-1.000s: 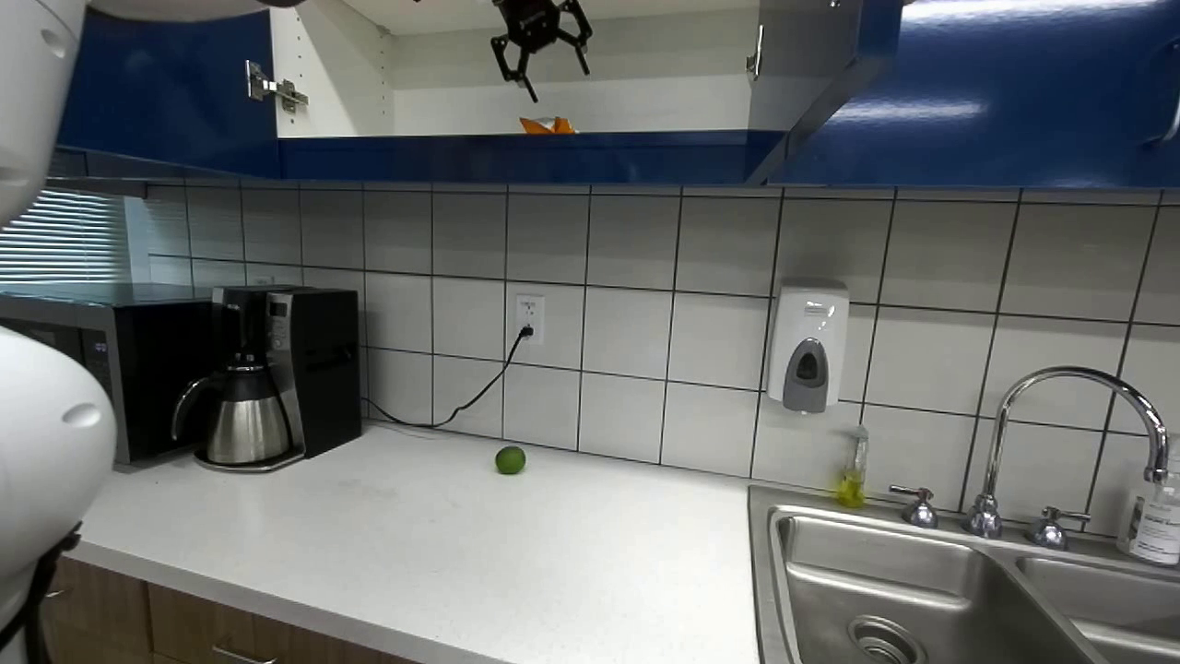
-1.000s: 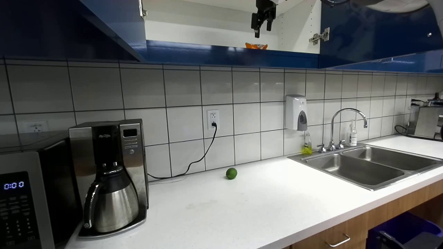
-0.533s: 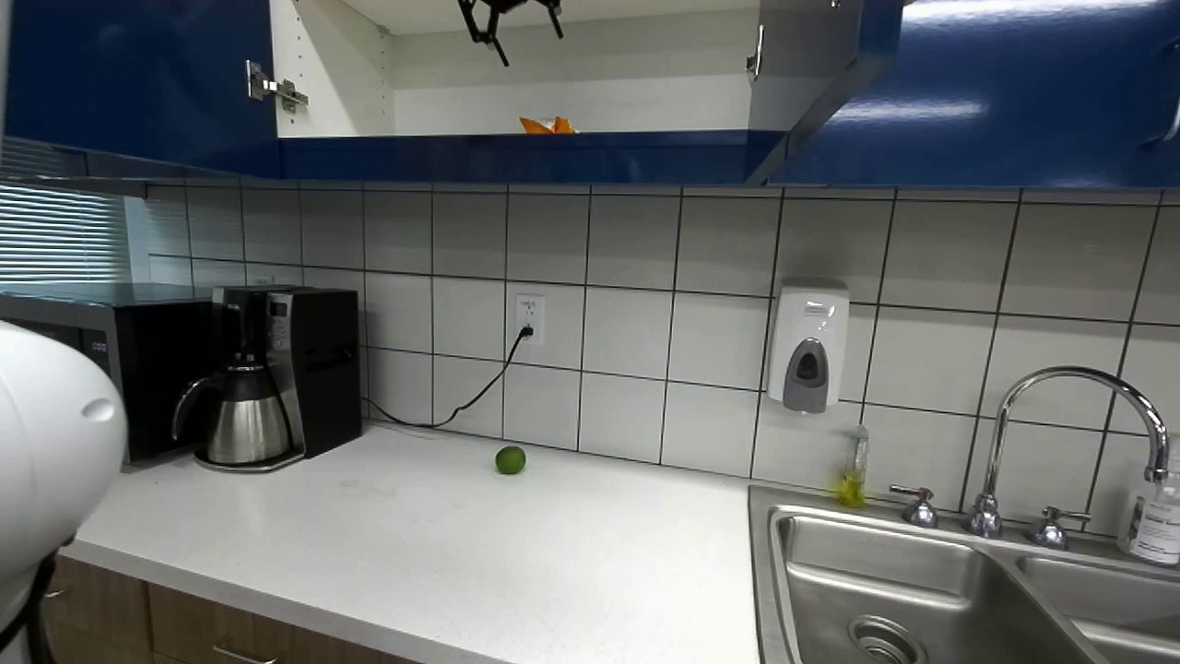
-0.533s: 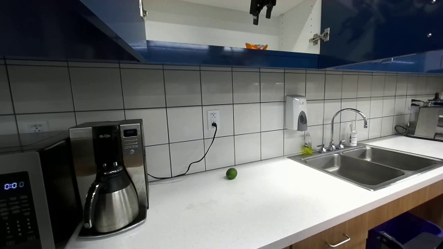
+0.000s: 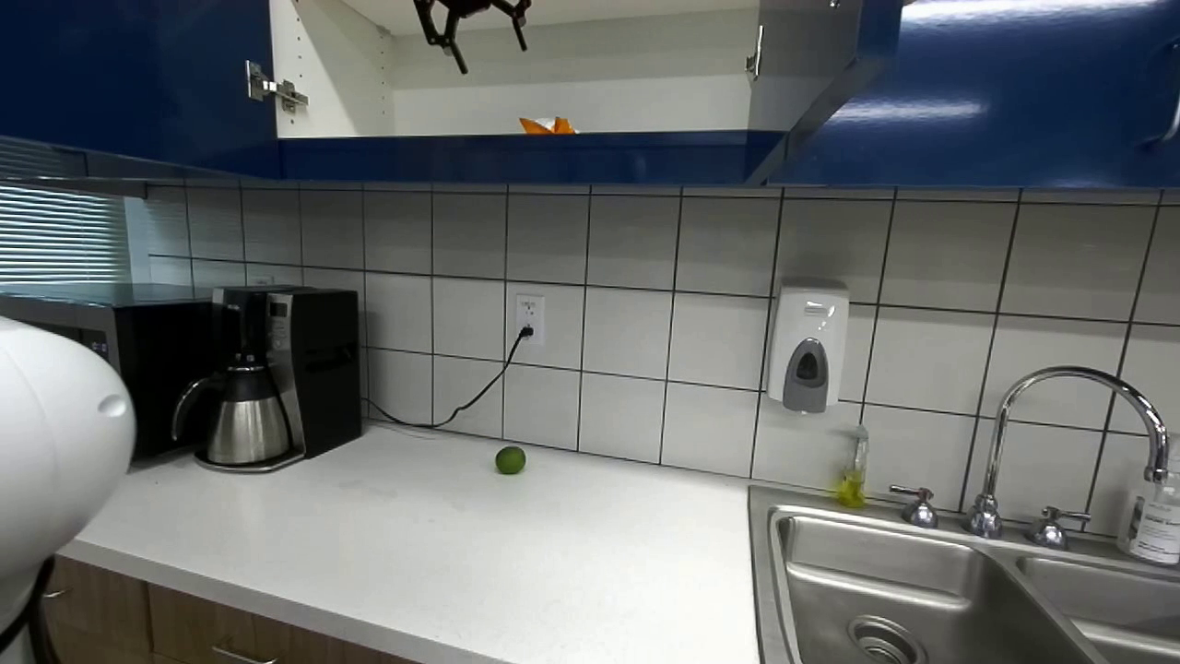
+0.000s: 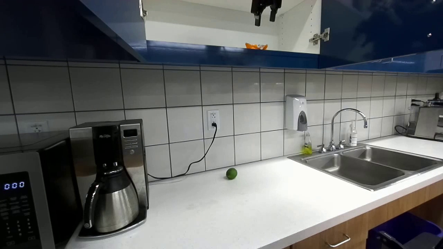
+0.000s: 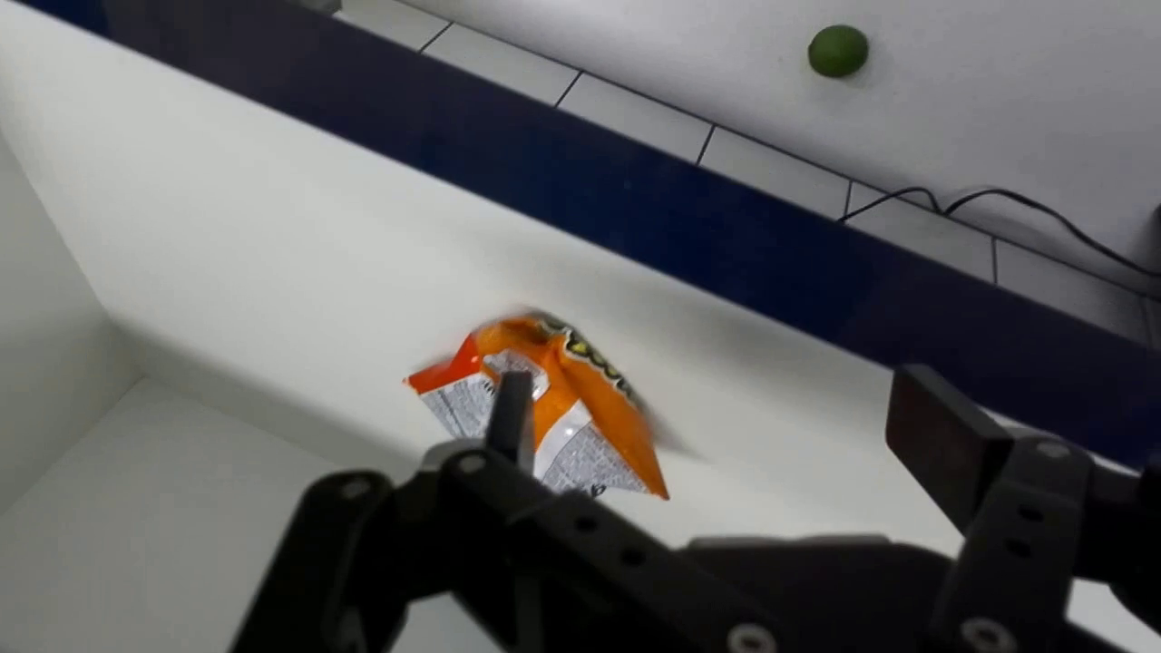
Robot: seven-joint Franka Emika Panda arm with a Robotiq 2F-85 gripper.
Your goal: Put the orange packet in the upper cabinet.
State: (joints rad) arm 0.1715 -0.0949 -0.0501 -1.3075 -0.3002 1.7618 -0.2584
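Observation:
The orange packet lies on the white floor of the open upper cabinet, just behind its blue front edge. Its top shows in both exterior views, packet point(image 5: 550, 125) and packet point(image 6: 256, 46). The wrist view shows the crinkled packet point(image 7: 567, 381) with white text panels, partly hidden behind one finger. The upper cabinet point(image 5: 525, 157) has its blue doors swung open; its edge also shows in the wrist view, cabinet point(image 7: 635, 218). My gripper point(image 5: 494, 60) is open and empty, above the packet and apart from it. It also shows in an exterior view, gripper point(image 6: 265, 22), and wrist view, gripper point(image 7: 717, 390).
Open cabinet doors flank the opening, door point(image 5: 820, 74) and door point(image 6: 373, 31). Below, a green ball-like object point(image 5: 510, 460) lies on the white counter point(image 5: 442, 553). A coffee maker point(image 6: 107, 145), a microwave point(image 6: 34, 193), a soap dispenser point(image 5: 809, 346) and a sink point(image 5: 765, 572) stand along it.
My open gripper has moved level and shifted left in an exterior view. The upper white arm link has left that view. The packet has stayed put.

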